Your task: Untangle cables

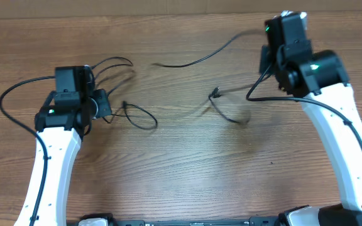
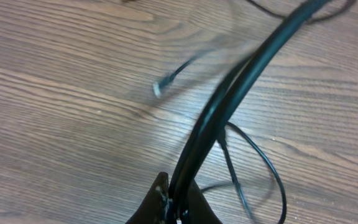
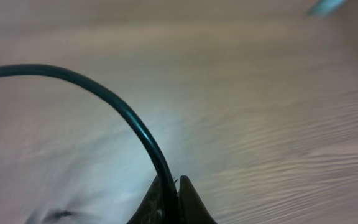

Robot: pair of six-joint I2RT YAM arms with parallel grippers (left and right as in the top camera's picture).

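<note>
The left gripper (image 2: 174,208) is pinching a thin black flexible cable (image 2: 247,65), jaws pressed together on it, over the left side of the brown wood-grain table (image 1: 181,176). The right gripper (image 3: 169,202) is clamping a second thin black cable (image 3: 117,102) above the table's far right side, fingers squeezed tight.

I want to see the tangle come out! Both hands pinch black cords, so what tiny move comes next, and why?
Probably the left hand should pull slowly leftward. It is shut on a black cable, and a loop lies curled beside it, while the right hand pinches a second cable on the other side. Pulling away might straighten that loop.
</note>
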